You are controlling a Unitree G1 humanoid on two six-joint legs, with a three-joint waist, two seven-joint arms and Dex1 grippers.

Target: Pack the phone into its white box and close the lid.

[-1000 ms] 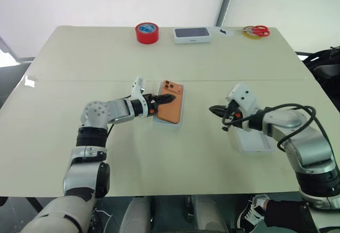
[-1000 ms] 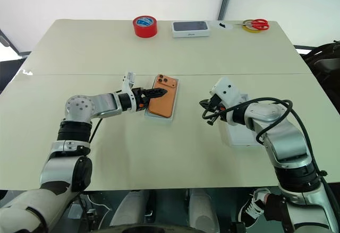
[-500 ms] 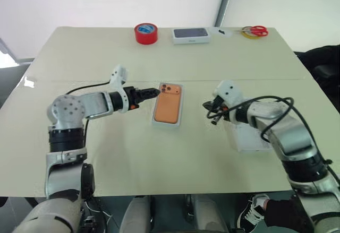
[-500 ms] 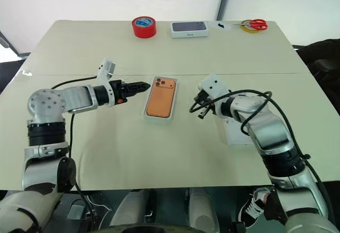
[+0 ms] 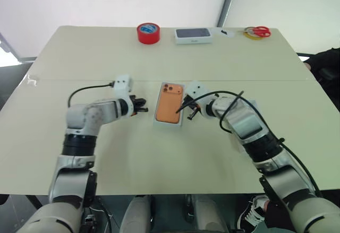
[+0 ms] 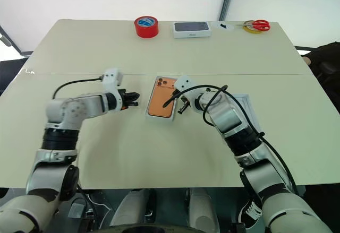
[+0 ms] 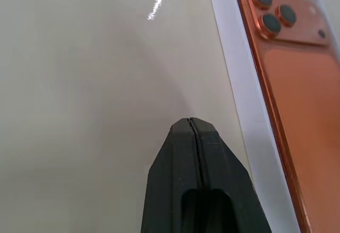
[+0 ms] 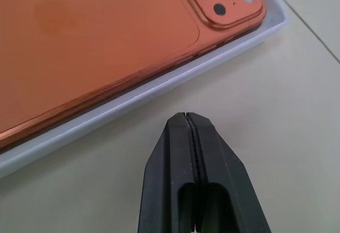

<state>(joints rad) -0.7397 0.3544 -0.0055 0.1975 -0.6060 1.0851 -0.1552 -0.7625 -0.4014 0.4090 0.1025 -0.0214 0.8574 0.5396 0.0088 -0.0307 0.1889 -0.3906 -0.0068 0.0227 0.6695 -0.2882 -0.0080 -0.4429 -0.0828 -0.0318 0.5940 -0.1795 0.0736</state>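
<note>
Left eye view — phone (image 5: 169,104) in white box (image 5: 158,108), camera-side up.

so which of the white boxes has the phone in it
The white box at mid-table, between the two end effectors, holds the orange phone. The far one just has a dark top.

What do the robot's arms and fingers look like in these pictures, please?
Both arms are built of silver-grey rounded segments with black joint bands. A white block sits at each wrist. Loose black cables loop beside the left gripper and right gripper. Each ends in two matte black, wedge-shaped fingers.
</note>
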